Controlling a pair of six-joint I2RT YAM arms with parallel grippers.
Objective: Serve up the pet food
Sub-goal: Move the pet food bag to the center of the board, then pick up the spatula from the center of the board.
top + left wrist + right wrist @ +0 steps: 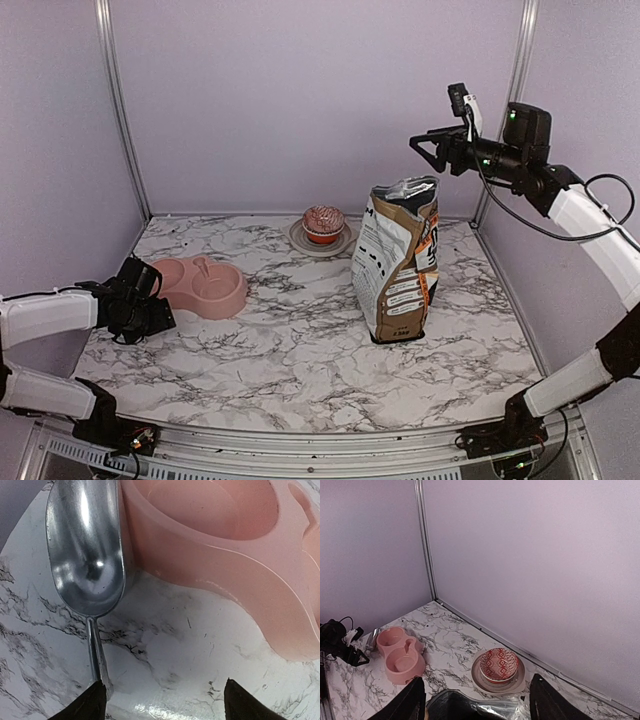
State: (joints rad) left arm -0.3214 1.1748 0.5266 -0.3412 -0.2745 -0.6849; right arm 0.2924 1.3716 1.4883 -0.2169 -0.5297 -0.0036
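One scoop, clear only from the left wrist, seemingly touches the wide-spread left gripper; right gripper, spread and empty, hangs over one bag.

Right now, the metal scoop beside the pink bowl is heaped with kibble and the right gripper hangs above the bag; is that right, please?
Not quite: the metal scoop is empty, as the left wrist view shows. It does lie beside the pink bowl, and the right gripper does hang above the bag.
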